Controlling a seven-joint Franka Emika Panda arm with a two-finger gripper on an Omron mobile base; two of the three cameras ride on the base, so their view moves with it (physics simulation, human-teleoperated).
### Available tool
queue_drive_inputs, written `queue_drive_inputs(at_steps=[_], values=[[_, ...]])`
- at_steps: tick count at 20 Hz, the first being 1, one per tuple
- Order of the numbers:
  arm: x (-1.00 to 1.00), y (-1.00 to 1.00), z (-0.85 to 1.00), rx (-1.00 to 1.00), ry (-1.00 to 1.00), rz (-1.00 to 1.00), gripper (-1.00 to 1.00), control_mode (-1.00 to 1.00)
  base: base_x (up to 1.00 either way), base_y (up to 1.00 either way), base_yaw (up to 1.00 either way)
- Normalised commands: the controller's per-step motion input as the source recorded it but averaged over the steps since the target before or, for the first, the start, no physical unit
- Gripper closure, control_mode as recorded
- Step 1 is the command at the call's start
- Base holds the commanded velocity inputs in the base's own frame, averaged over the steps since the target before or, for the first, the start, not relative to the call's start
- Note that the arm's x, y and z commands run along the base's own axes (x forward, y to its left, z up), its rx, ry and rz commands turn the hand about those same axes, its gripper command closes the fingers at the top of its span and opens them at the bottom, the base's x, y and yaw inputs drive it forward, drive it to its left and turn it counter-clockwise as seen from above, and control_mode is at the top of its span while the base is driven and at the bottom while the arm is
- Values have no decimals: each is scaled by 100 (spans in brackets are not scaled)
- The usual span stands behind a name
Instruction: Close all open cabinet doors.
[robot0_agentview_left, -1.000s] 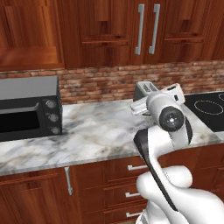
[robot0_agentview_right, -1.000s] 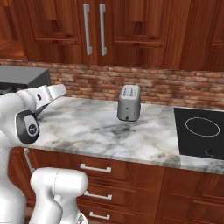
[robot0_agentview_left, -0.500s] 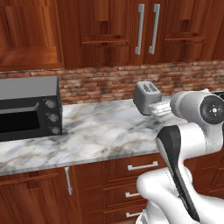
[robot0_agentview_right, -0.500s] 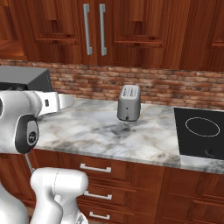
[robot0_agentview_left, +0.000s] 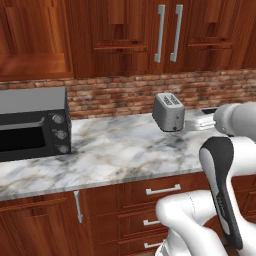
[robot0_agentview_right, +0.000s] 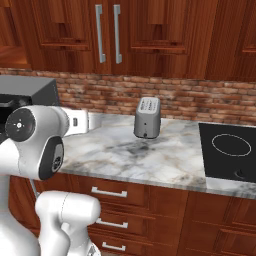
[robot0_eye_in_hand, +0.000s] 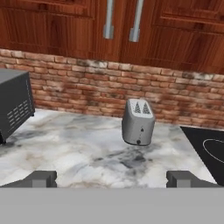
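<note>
Cabinet doors (robot0_agentview_left: 150, 30) above toaster (robot0_agentview_left: 169, 112), both bar handles side by side, apparently flush shut. Further door (robot0_agentview_left: 32, 35) up left of toaster, possibly ajar; hard to judge. Gripper (robot0_eye_in_hand: 111, 179) fingers spread wide, empty, aimed at toaster across counter (robot0_eye_in_hand: 87, 153).

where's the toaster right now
The toaster stands on the marble counter against the brick wall, below the two silver-handled cabinet doors. The toaster oven is to its left; in the right base view the cooktop is to its right.
</note>
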Motion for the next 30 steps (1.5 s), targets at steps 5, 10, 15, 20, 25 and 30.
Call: queue_drive_inputs(at_steps=[5, 10, 15, 20, 25, 30], values=[[0, -1, -8, 0, 0, 0, -100, -100, 0, 0, 0], [-6, 3, -14, 0, 4, 0, -100, -100, 0, 0, 0], [-39, 25, -18, 0, 3, 2, -100, -100, 0, 0, 0], [-11, 8, -6, 0, 0, 2, -100, 100, -50, 37, 6], [0, 0, 0, 0, 0, 0, -100, 100, -55, 49, 8], [0, 0, 0, 0, 0, 0, -100, 100, -30, 63, 5]])
